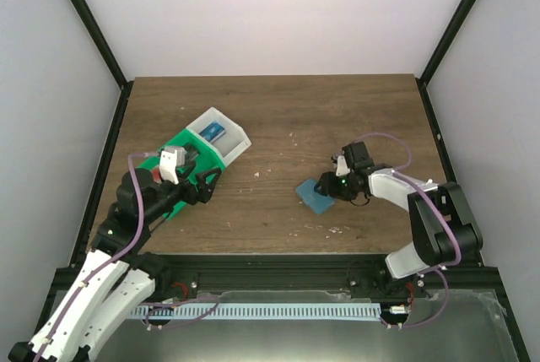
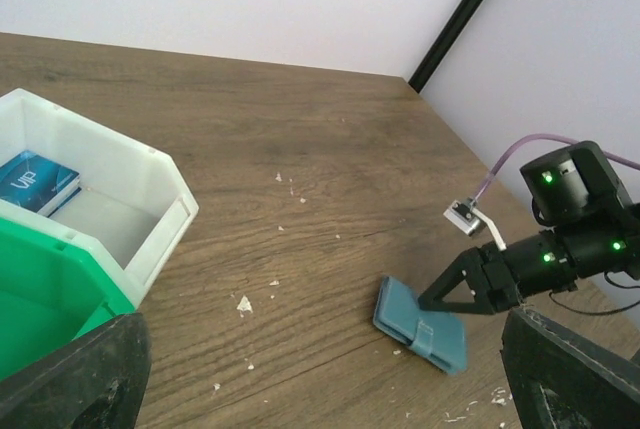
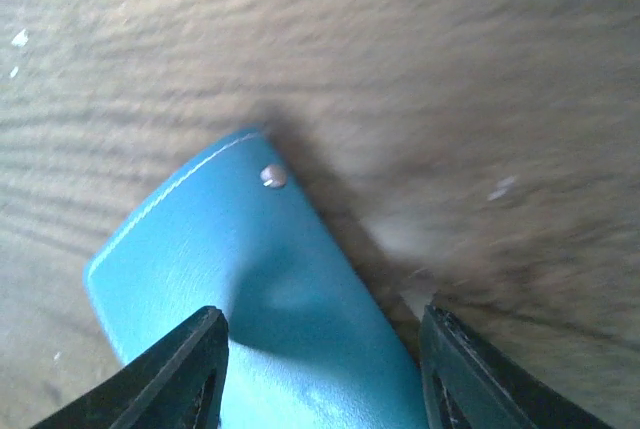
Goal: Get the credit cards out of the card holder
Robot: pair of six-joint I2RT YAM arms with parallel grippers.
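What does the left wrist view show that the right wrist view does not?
Only left wrist: the green-and-white tray with a blue box inside. Only right wrist: a small metal stud on the card holder cover. Both: the closed card holder on the wooden table, the open right gripper at it.

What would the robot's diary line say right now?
right gripper: open, fingers astride card holder | card holder: closed, on table | left gripper: open, by tray | cards: unseen
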